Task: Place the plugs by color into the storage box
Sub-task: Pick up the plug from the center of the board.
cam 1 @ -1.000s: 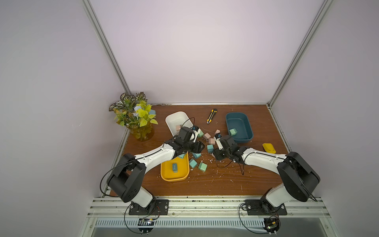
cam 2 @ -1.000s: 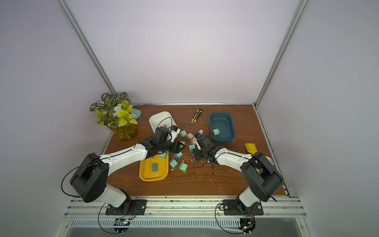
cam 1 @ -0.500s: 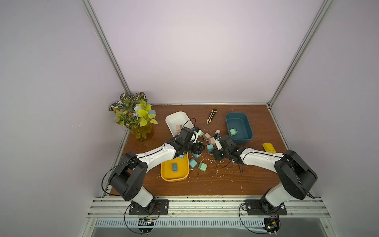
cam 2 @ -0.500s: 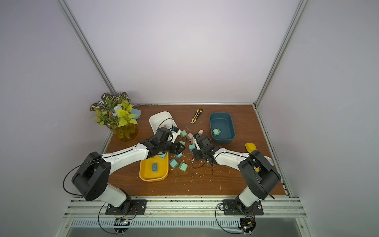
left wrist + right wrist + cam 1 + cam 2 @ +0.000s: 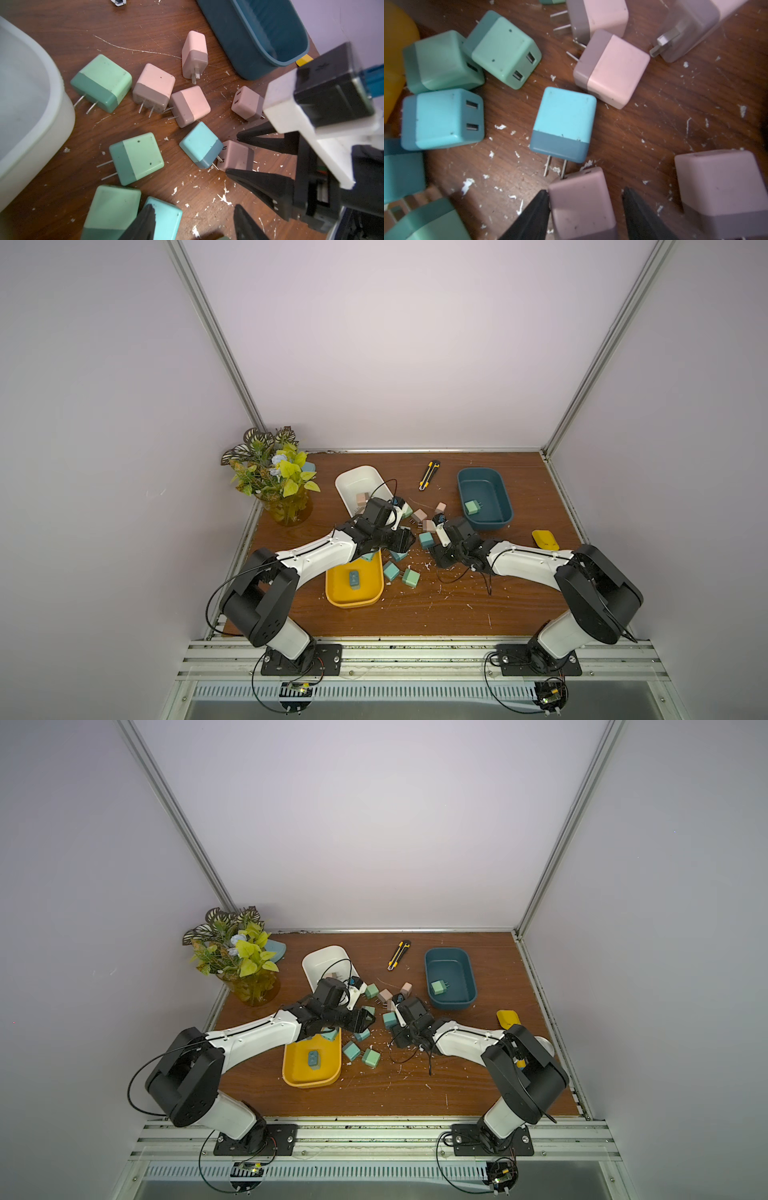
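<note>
Loose plugs in pink, teal and mint lie mid-table between three boxes. The white box (image 5: 353, 481) holds a pink plug (image 5: 361, 499). The yellow box (image 5: 353, 602) holds a teal plug (image 5: 354, 578), and the dark teal box (image 5: 482, 523) a mint plug (image 5: 471, 507). My left gripper (image 5: 194, 206) is open over bare wood, one finger overlapping a teal plug (image 5: 166, 216). My right gripper (image 5: 585, 190) straddles a pink plug (image 5: 581, 205). One fingertip touches it and a gap shows at the other.
A yellow-black utility knife (image 5: 428, 475) lies at the back between the white and dark teal boxes. A potted plant (image 5: 274, 477) fills the back left corner. A small yellow object (image 5: 544, 539) sits near the right edge. White flecks litter the wood.
Both arms have shifted only slightly over the plug pile. The teal plug by my right gripper has shifted slightly, but no plug has been lifted.
</note>
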Motion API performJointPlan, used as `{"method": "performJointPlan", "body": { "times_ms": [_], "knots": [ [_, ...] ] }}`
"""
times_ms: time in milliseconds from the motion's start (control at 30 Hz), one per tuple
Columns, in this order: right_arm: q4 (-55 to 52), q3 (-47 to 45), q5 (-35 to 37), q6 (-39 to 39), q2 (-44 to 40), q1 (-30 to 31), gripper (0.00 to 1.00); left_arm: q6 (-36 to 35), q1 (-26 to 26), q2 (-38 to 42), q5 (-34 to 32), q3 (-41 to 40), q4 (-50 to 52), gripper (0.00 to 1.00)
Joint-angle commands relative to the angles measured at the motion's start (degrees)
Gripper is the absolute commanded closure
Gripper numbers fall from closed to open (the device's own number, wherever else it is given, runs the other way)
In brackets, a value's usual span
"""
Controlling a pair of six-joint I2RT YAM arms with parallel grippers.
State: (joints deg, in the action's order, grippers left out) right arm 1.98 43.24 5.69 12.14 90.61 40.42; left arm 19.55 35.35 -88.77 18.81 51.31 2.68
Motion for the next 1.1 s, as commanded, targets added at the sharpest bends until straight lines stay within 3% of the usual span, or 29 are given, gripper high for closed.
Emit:
{"method": "performJointPlan", "body": {
  "times_ms": [0, 300, 433, 767, 967, 1067],
  "knots": [
    [-1.4, 0.9, 0.7, -0.7, 1.1, 0.2, 0.44, -1.7, 0.5, 0.8, -0.5, 1.8, 0.8, 0.38],
    [-1.9, -0.4, -2.2, -0.7, -1.3, 0.3, 0.53, -2.3, 0.5, 0.9, -0.5, 1.2, 0.5, 0.37],
    [-2.5, -1.6, -3.4, -0.8, -2.9, 0.2, 0.69, -1.9, 0.5, 0.8, -0.2, 1.2, 0.2, 0.37],
    [-4.2, -2.7, -4.2, -0.7, -8.9, 0.3, 0.68, -1.7, 0.5, 1.2, -0.7, 0.7, -1.9, 0.37],
    [-4.0, 1.0, -6.1, 0.3, -7.3, 0.2, 0.68, -3.2, -0.1, 2.4, -2.3, 1.8, -1.9, 0.36],
    [-1.8, 3.5, -7.5, 1.7, -5.6, 0.2, 0.68, -3.0, -3.0, 3.1, -2.8, 2.3, -2.6, 0.36]
  ]
}}
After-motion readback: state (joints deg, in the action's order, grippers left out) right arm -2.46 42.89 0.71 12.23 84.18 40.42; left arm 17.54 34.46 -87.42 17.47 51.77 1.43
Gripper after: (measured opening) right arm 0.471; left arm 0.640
